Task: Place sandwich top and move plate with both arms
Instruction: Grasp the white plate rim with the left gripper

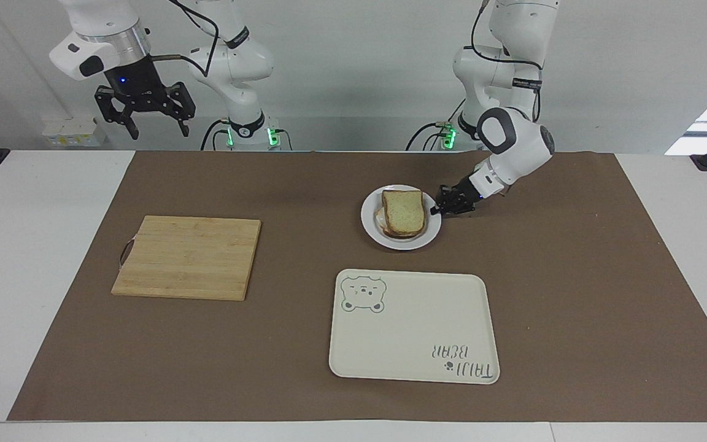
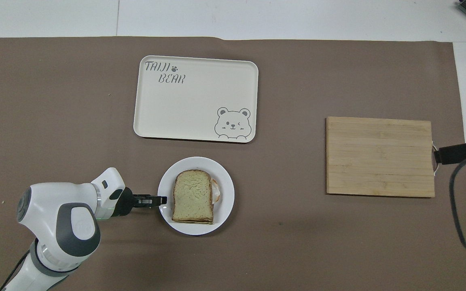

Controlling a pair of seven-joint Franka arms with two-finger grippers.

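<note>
The sandwich top (image 1: 402, 210) (image 2: 192, 197), a tan bread slice, lies on the stack on the white plate (image 1: 402, 244) (image 2: 194, 230). A bit of egg white (image 2: 216, 192) peeks out from under it. My left gripper (image 1: 437, 210) (image 2: 163, 199) lies low at the plate's rim on the left arm's side, its fingertips shut on that rim. My right gripper (image 1: 156, 129) hangs open and empty, high over the table's edge near its own base. Only a black part of the right gripper (image 2: 455, 153) shows in the overhead view.
A cream tray with a bear drawing (image 1: 412, 344) (image 2: 194, 97) lies just farther from the robots than the plate. A bamboo cutting board (image 1: 188, 256) (image 2: 378, 155) lies toward the right arm's end. A brown mat covers the table.
</note>
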